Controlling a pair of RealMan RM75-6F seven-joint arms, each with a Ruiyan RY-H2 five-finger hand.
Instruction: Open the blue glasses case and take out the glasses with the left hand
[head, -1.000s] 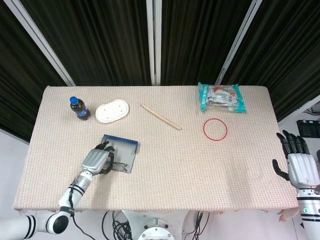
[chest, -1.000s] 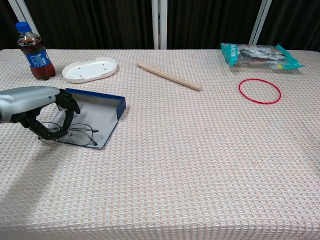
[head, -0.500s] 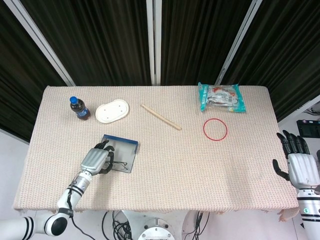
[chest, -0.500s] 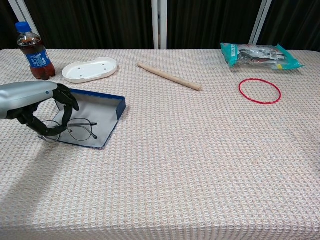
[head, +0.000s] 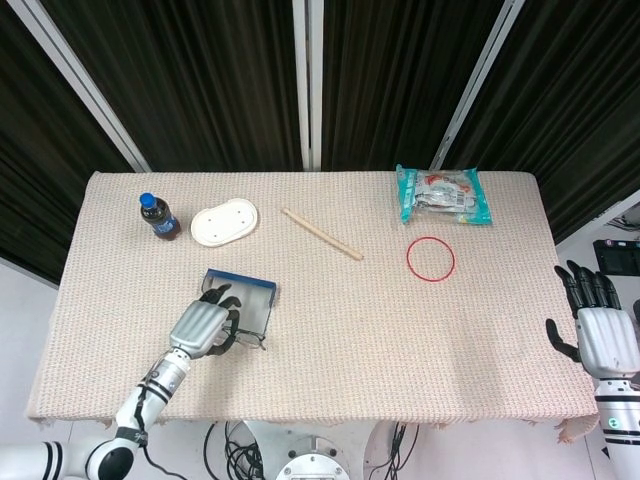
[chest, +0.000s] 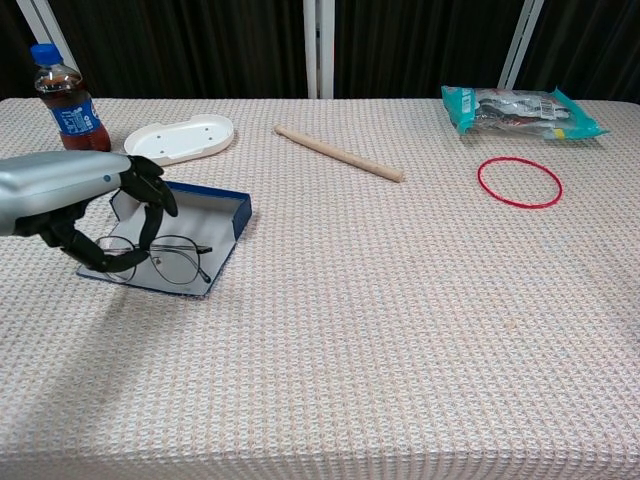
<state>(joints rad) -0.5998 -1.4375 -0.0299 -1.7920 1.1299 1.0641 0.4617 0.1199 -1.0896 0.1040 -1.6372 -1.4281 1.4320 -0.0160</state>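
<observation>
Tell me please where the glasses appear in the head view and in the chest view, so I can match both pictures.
Head view: the glasses are lower left, at the near edge of the open blue glasses case, under the left hand.
Chest view: the glasses are at the left, pinched in the left hand's fingers over the case.
Shared landmark: the cola bottle stands beyond the case, to its left.

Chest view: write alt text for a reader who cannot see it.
The robot's left hand holds wire-framed glasses over an open blue glasses case on a beige woven table. Beyond lie a cola bottle, white tray, wooden stick, red ring and snack packet.
</observation>
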